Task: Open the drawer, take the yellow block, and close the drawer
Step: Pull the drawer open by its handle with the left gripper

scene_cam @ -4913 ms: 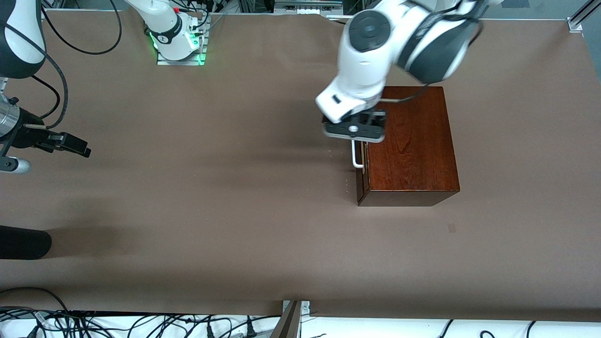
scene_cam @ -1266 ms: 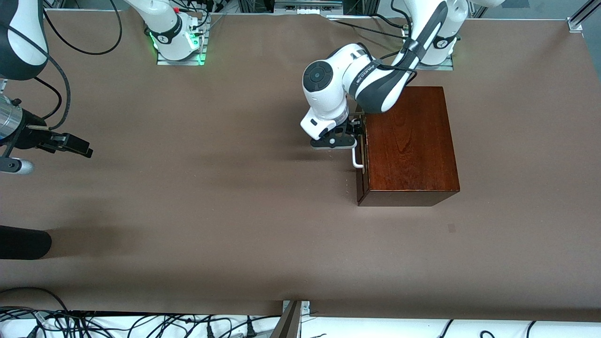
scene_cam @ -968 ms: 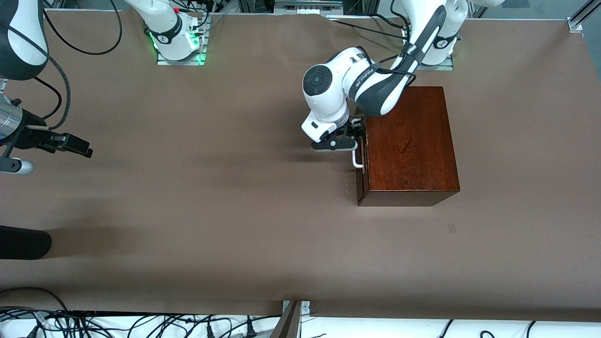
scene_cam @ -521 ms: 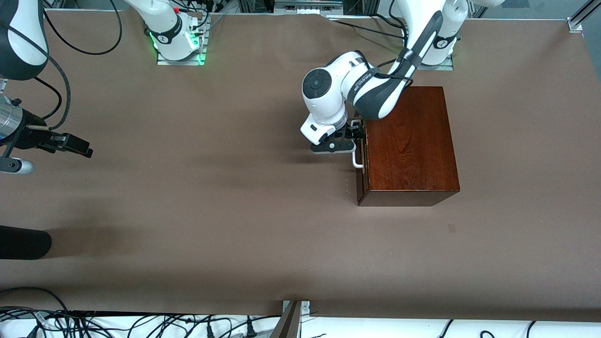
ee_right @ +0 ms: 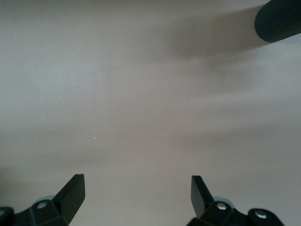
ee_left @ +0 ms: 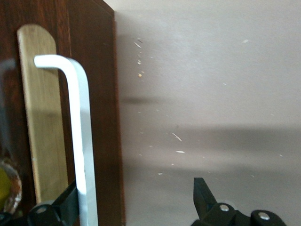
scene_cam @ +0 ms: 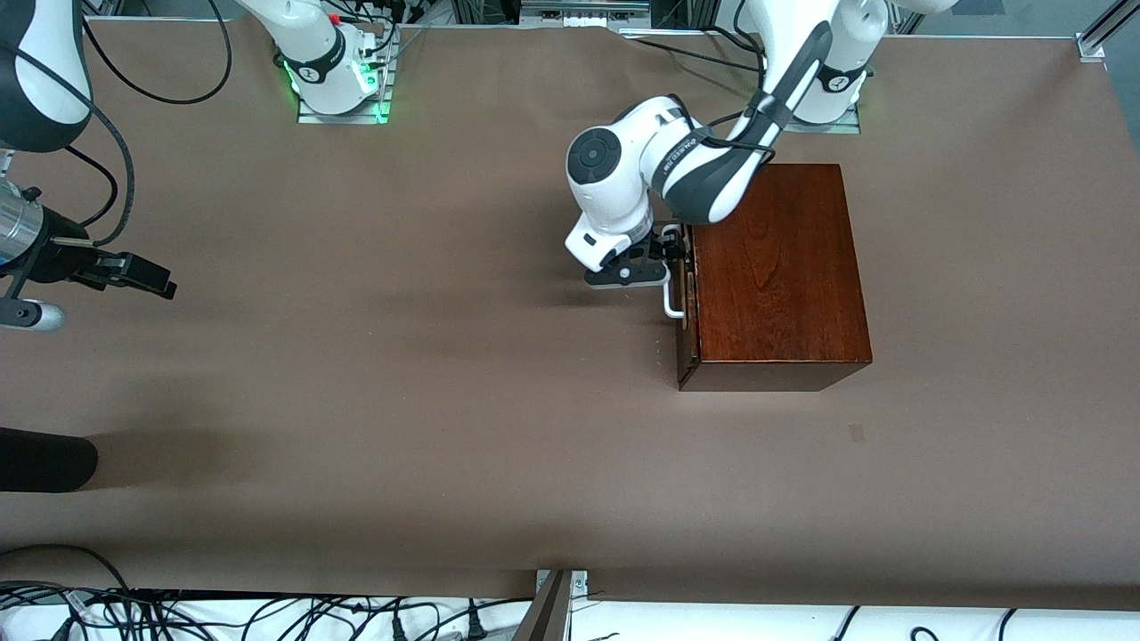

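The glossy mahogany box stands toward the left arm's end of the table. Its drawer front faces the right arm's end and stands out from the box by a sliver. My left gripper is open at the white loop handle. In the left wrist view one finger sits inside the loop of the handle, against the brass plate. The other finger is out over bare table. The yellow block is hidden. My right gripper waits open and empty over the right arm's end.
A black cylinder lies at the right arm's end, nearer the front camera, and shows in the right wrist view. Cables lie along the table's near edge. The brown table is bare between the box and the right gripper.
My left arm came down from above the box to the handle and hooked one finger in the loop. In the last half second hand and handle shifted slightly toward the right arm's end.
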